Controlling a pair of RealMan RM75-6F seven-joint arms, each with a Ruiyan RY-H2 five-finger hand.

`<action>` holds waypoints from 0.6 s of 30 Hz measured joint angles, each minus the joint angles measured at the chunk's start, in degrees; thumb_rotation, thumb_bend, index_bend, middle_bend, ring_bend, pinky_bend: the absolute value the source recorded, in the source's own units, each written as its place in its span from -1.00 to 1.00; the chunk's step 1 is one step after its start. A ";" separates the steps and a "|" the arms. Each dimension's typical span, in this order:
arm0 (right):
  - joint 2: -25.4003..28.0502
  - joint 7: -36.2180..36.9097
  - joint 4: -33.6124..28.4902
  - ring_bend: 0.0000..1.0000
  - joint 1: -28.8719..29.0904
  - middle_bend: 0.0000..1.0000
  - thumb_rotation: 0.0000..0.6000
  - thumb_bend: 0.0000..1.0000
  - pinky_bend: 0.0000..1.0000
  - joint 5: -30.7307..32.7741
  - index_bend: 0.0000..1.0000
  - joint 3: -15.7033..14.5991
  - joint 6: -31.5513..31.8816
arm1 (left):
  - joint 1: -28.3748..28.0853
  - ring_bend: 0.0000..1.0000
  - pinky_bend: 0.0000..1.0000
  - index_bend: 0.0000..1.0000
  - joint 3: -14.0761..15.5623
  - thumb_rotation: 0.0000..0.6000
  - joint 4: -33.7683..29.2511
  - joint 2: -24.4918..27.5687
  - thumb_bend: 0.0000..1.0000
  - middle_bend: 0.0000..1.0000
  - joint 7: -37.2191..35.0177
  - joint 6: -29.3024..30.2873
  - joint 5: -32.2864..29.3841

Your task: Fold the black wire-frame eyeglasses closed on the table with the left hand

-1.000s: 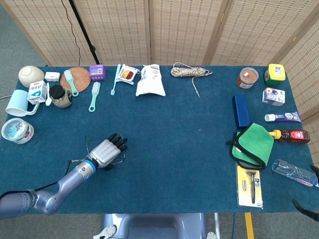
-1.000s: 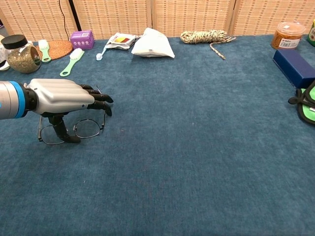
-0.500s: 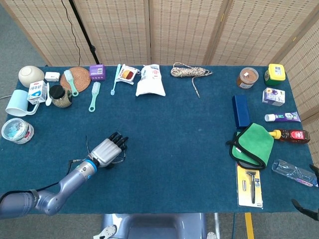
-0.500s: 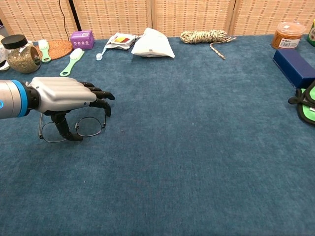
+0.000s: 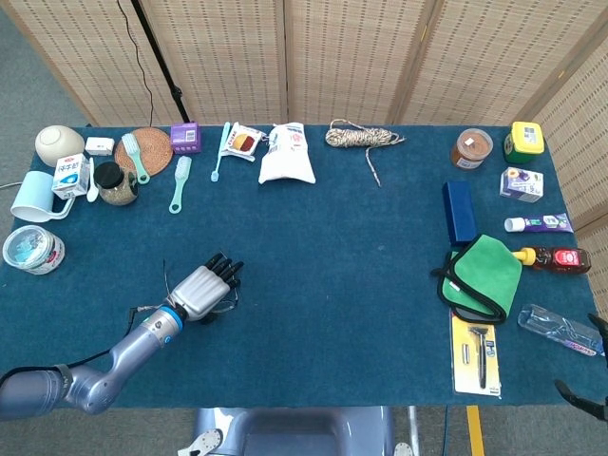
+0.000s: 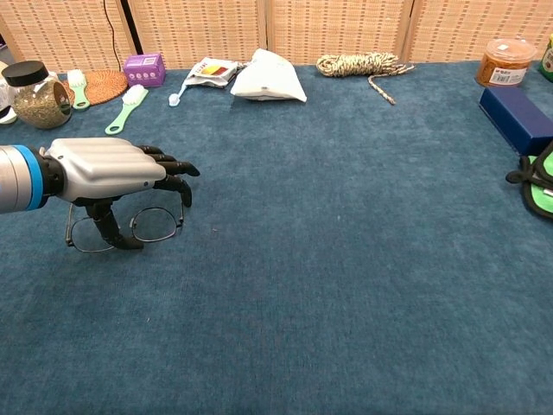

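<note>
I have my left hand (image 6: 104, 170) low over the near left part of the blue tabletop (image 6: 346, 259), palm down, directly above the black wire-frame eyeglasses (image 6: 130, 226). The glasses stand on the cloth with both lenses facing my chest camera, which is why the frame shows clearly there; from the head camera the hand (image 5: 201, 290) covers nearly all of them. My fingers (image 6: 173, 169) reach forward, side by side and slightly bent, over the top of the frame, while the thumb (image 6: 108, 226) points down between the two lenses, near the bridge. I judge this pose is meant to steady the front while the fingers push a temple arm inward. I cannot tell whether the thumb or fingers actually touch the wire, or whether the temples behind the lenses are folded yet. Nothing is plainly pinched.

My right hand shows only its dark fingertips, at the far right edge of the head view.

Farther back, well apart from the glasses, a glass jar (image 6: 36, 93) of dried stuff and a green brush (image 6: 126, 108) lie near the far left edge, and a white pouch (image 6: 268, 78) sits toward the middle
</note>
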 measured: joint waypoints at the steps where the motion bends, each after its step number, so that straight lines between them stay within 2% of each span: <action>1: 0.00 0.00 -0.01 -0.95 0.00 -0.95 1.00 -1.00 -0.70 0.00 -0.76 0.00 -0.01 | 0.02 -1.00 -1.00 0.12 0.05 0.68 0.06 -0.05 -0.46 -1.00 -0.01 0.01 0.02; 18: -0.08 0.17 0.08 -0.96 0.03 -0.95 1.00 -1.00 -0.70 0.09 -0.76 0.05 -0.02 | 1.23 -1.00 -1.00 0.33 -0.26 0.67 -0.41 -0.40 -0.46 -0.87 -2.31 2.34 4.35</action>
